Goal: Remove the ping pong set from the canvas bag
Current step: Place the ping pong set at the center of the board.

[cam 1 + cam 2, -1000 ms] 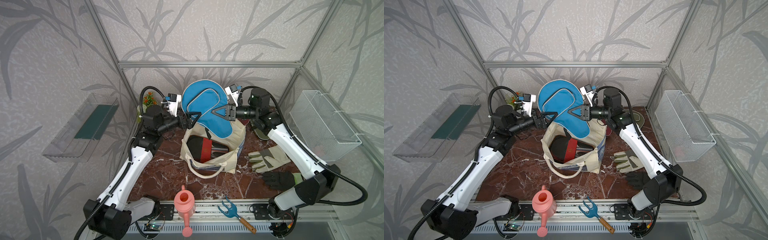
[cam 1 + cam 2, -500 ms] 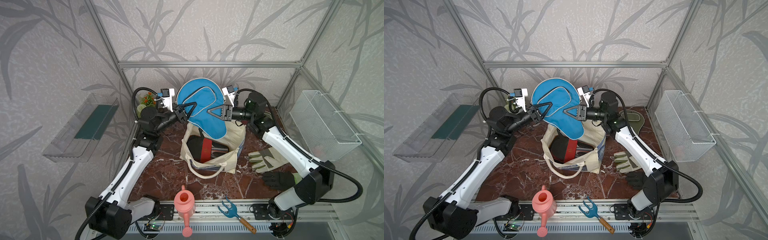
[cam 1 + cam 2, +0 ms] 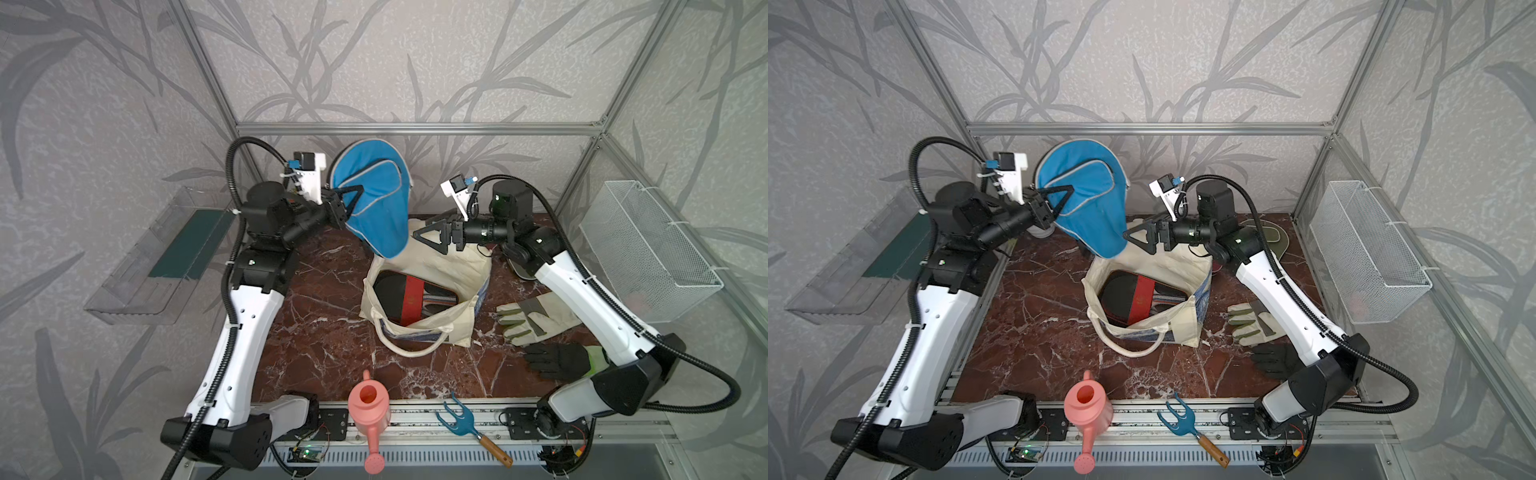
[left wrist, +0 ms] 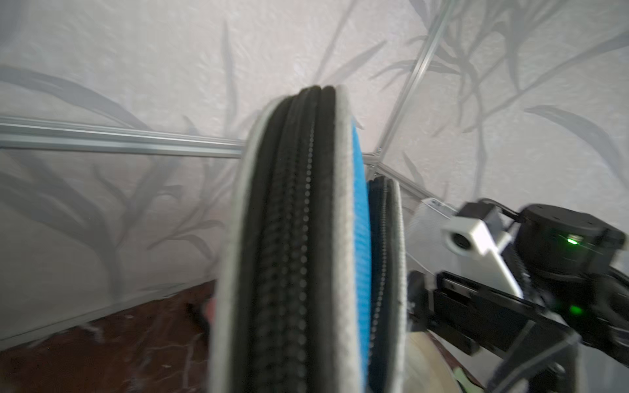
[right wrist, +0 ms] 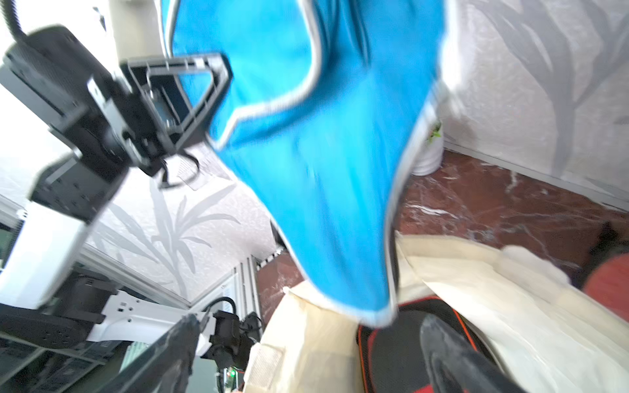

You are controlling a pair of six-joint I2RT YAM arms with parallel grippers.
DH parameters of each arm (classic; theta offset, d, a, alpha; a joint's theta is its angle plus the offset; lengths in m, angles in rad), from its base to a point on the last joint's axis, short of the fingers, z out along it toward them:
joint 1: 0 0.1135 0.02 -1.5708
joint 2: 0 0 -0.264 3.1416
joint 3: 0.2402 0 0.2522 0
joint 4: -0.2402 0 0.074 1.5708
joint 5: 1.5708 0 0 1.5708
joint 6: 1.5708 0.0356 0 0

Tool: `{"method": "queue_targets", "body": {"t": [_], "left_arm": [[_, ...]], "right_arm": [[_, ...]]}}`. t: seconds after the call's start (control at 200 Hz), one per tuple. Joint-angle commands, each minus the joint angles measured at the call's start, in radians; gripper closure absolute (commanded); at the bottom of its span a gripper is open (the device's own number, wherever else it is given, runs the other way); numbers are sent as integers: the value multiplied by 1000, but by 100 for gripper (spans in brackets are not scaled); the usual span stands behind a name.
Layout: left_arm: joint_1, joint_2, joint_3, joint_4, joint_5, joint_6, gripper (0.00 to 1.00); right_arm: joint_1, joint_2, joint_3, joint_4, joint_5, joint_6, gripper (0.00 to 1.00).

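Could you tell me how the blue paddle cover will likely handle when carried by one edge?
Probably fairly stiff: pinched at one edge by the left gripper, the blue paddle cover shows no sag. Likely light, since that grip alone holds it aloft.

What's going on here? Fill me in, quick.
The robot is emptying a ping pong set out of the canvas bag. The left claw grips the blue paddle cover, held up in the air above the bag's far edge. The right claw is open and empty beside the cover's lower end. A black-and-red case lies inside the bag, and an olive cover lies on the table behind the right arm.
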Motion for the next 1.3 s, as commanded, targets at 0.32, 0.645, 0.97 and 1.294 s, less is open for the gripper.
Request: {"method": "queue_targets", "body": {"t": [0.32, 0.645, 0.97, 1.294], "left_arm": [[200, 311, 112, -238, -21, 164, 100], [195, 615, 190, -256, 87, 195, 100], [176, 812, 271, -203, 56, 171, 100], [123, 1058, 496, -276, 10, 174, 100]], "right_arm": [[-15, -123, -35, -261, 158, -194, 1], [-18, -84, -43, -288, 170, -169, 1], [-16, -30, -21, -343, 199, -130, 1], [1, -25, 0, -392, 294, -98, 1]]}}
